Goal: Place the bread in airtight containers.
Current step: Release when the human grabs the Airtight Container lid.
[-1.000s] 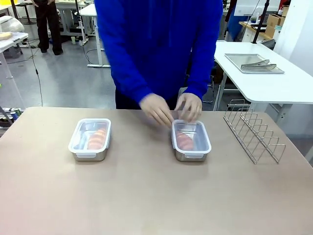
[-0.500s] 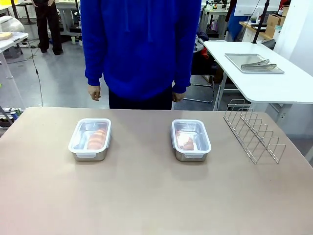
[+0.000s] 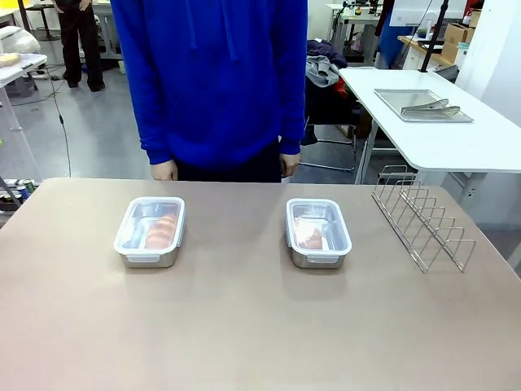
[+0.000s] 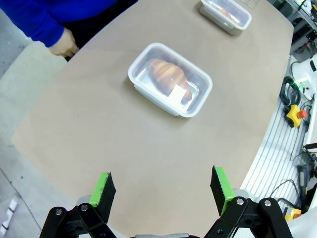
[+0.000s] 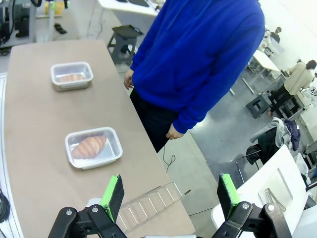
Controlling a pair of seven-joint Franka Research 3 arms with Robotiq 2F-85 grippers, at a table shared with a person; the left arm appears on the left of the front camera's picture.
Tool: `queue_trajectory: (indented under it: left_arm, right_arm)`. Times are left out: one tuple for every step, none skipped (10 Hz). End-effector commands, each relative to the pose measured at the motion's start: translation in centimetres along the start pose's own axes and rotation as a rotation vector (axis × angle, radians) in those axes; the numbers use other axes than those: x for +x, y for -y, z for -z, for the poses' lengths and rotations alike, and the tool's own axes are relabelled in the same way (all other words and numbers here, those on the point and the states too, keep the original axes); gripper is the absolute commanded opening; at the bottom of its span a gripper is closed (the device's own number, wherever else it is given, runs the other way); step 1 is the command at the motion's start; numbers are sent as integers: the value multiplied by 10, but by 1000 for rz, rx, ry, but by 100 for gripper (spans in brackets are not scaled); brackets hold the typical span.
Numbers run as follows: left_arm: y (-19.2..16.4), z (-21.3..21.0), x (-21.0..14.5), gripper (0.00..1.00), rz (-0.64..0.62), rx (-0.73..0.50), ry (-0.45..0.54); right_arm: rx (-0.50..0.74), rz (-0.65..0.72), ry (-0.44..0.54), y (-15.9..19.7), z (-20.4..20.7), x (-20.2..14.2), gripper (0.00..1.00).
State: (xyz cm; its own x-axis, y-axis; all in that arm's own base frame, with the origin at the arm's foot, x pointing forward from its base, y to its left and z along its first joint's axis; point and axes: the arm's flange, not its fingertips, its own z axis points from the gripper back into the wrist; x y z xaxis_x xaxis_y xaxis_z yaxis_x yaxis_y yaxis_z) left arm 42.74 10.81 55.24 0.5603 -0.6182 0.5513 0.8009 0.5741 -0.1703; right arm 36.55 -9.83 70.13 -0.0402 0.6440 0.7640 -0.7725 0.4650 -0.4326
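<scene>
Two steel airtight containers stand on the table, each with a clear lid on and one bread piece inside. The left container (image 3: 150, 231) holds a croissant (image 3: 162, 231); the right container (image 3: 317, 232) holds another croissant (image 3: 308, 237). In the left wrist view the near container (image 4: 170, 78) shows its croissant (image 4: 167, 75), well ahead of my open left gripper (image 4: 162, 191); the other container (image 4: 225, 15) lies farther off. My right gripper (image 5: 170, 196) hangs open high above the table, looking down on a container (image 5: 93, 147) with a croissant (image 5: 89, 146) and the far container (image 5: 72, 76).
A person in a blue top (image 3: 213, 77) stands at the far edge, hands (image 3: 164, 170) hanging by their sides. A wire rack (image 3: 422, 217) sits at the table's right. On a white side table behind lies a metal tray (image 3: 422, 106) with tongs.
The person's hands left the right container's lid and dropped to their sides as they straightened up and shifted left. Both containers stay put.
</scene>
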Motion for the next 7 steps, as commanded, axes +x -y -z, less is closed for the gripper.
queue_trajectory:
  left_arm:
    - [1, 0, 2, 100, 4, -11, 12]
    - [1, 0, 2, 100, 4, -11, 12]
    - [1, 0, 2, 100, 4, -11, 12]
    - [1, 0, 2, 100, 4, -11, 12]
    - [1, 0, 2, 100, 4, -11, 12]
    - [1, 0, 2, 100, 4, -11, 12]
    - [1, 0, 2, 100, 4, -11, 12]
  right_arm:
    - [-1, -14, 20, 1, 1, 0, 100]
    - [-1, -14, 20, 1, 1, 0, 100]
    - [-1, -14, 20, 1, 1, 0, 100]
    - [-1, -14, 20, 1, 1, 0, 100]
    - [-1, -14, 20, 1, 1, 0, 100]
    - [-1, -14, 20, 1, 1, 0, 100]
    - [-1, -14, 20, 1, 1, 0, 100]
